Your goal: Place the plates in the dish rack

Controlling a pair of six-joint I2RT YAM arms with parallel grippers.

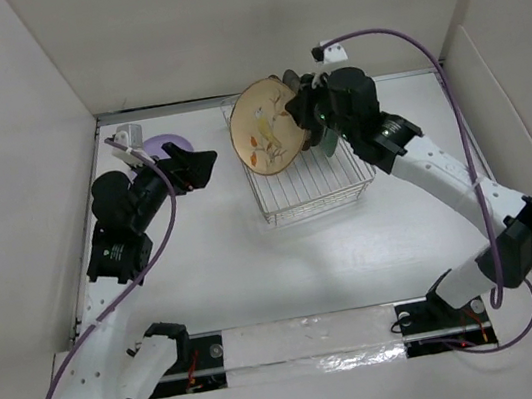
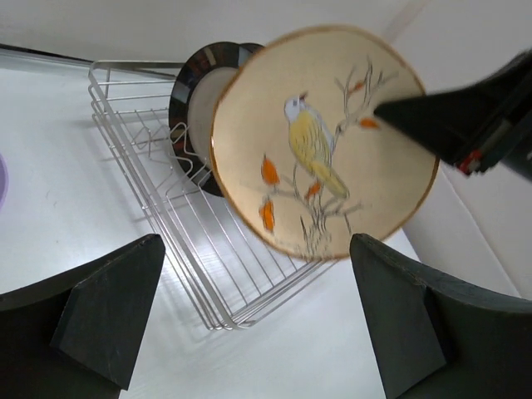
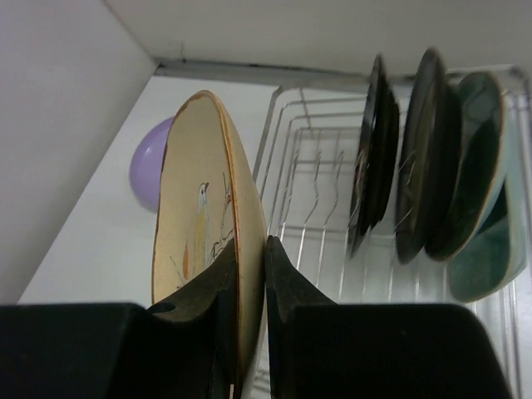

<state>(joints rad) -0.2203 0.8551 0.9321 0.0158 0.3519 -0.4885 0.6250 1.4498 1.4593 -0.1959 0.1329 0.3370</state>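
Over the dish rack (image 1: 312, 192), right arm (image 1: 433, 168) outstretched, right fingers (image 3: 287, 278) pinching the upright bird plate (image 1: 265, 131); left fingers (image 2: 108, 307) wide apart.

bright silver wire dish rack (image 1: 310, 187); smooth, glazed tan bird plate (image 1: 265, 129); matt black plastic fingers (image 2: 108, 324)

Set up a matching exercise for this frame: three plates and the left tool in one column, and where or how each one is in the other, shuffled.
Column 1
1. tan bird plate
2. lavender plate
3. black-rimmed plate
4. left tool

Column 2
A. standing on edge in the dish rack
B. open, holding nothing
C. pinched at its rim by the right tool
D. flat on the table, outside the rack

Pairs: 1-C; 2-D; 3-A; 4-B
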